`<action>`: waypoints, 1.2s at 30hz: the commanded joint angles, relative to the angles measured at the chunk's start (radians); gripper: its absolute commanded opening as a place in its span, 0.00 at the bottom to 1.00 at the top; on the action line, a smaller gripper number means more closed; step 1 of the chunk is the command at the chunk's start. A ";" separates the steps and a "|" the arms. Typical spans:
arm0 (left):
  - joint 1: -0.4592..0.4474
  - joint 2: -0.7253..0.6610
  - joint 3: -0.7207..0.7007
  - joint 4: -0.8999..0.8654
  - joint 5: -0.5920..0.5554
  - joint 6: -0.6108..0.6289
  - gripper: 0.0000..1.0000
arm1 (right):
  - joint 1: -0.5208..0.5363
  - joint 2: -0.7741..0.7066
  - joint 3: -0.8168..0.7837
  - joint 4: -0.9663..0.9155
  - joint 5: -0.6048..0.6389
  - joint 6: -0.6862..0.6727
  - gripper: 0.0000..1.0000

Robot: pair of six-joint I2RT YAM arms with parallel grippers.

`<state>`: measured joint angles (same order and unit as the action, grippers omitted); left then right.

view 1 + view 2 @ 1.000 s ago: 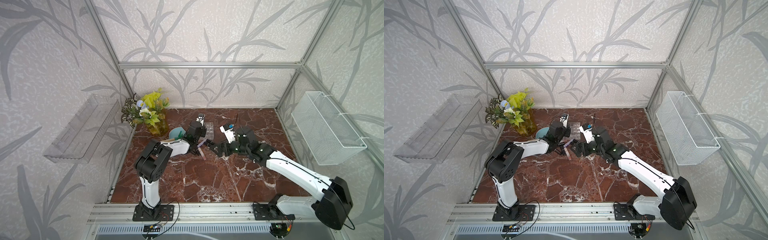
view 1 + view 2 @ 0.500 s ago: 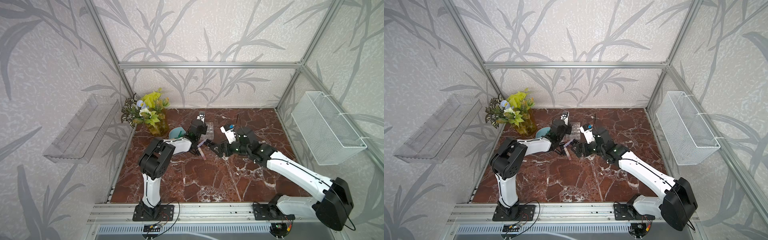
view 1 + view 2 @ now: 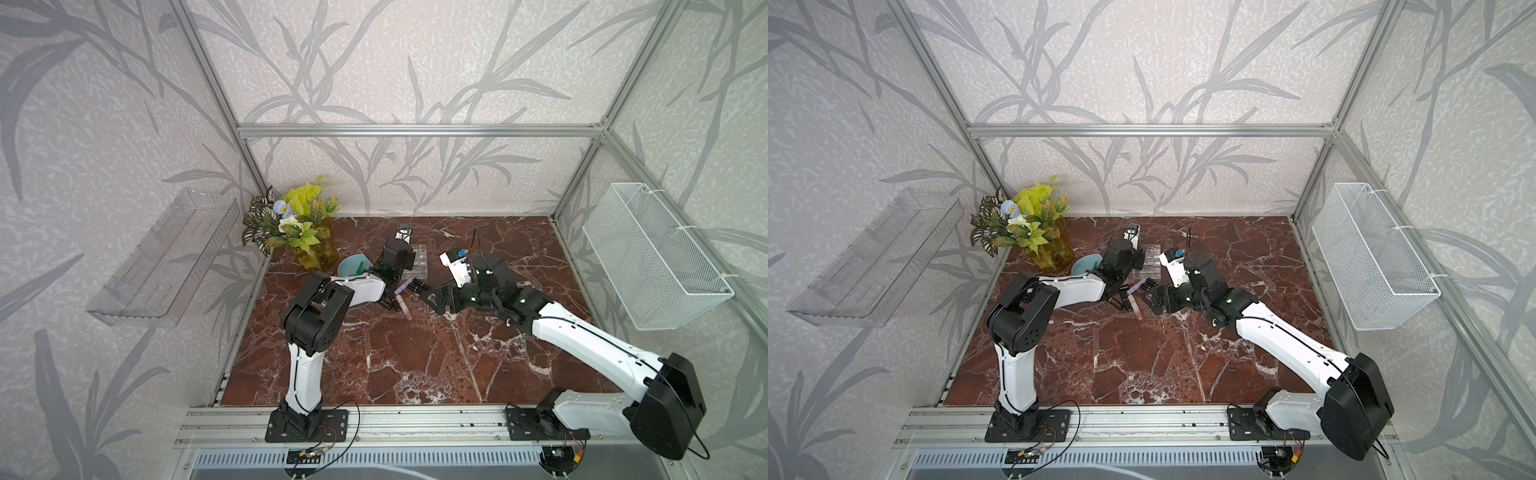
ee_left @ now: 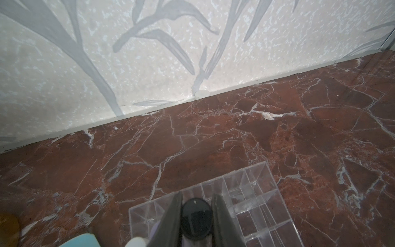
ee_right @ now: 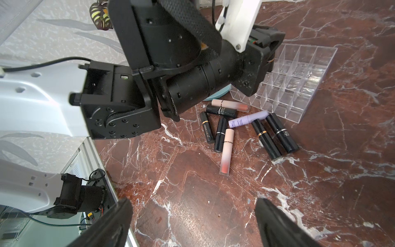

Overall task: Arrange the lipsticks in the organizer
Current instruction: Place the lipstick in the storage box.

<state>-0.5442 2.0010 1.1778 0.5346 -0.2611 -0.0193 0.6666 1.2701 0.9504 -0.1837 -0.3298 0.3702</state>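
Black glossy plastic fills my left gripper [image 4: 196,198]: it is closed on one black lipstick [image 4: 196,218], pinched across the barrel by both fingers, with the tube's round end facing the wrist camera. I hold it over the organizer [image 4: 256,205], at the cells nearest the teal bowl [image 3: 351,266]. Whether its foot has entered a cell I cannot tell.

I read a top view as a dial with twelve at the back wall. On it, the organizer [image 3: 419,266] lies at one o'clock of the loose lipsticks [image 3: 401,293], which lie flat on the marble. They are five black tubes, two pale pink and a lilac tube [image 5: 248,119]. My right gripper [image 3: 436,297] hovers at three o'clock of them, well above the marble, jaws spread wide and empty.

I judge these tubes light, rigid and slick, and round enough to roll or twist out of a loose pinch. Each is best taken across the middle of the barrel, jaws square to its length. The acrylic box looks light and thin-walled, so a tube lowered off-centre could catch a divider and shove it.

My left arm rises from its base at seven o'clock to a raised elbow. The forearm runs low toward two to three o'clock, and the wrist is bent over the box. My right arm stretches long from five o'clock.
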 commanded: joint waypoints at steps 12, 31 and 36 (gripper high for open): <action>-0.007 -0.083 -0.012 -0.020 0.058 -0.017 0.58 | 0.001 -0.003 -0.010 -0.022 0.019 -0.022 0.94; -0.019 -0.784 -0.671 0.157 -0.069 -0.351 0.54 | 0.149 0.381 0.236 -0.293 0.319 -0.127 0.76; -0.001 -0.779 -0.682 0.168 -0.055 -0.370 0.54 | 0.193 0.539 0.334 -0.313 0.370 -0.143 0.71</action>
<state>-0.5549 1.2293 0.5018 0.6697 -0.2920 -0.3611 0.8413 1.7550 1.2343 -0.4461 -0.0223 0.2523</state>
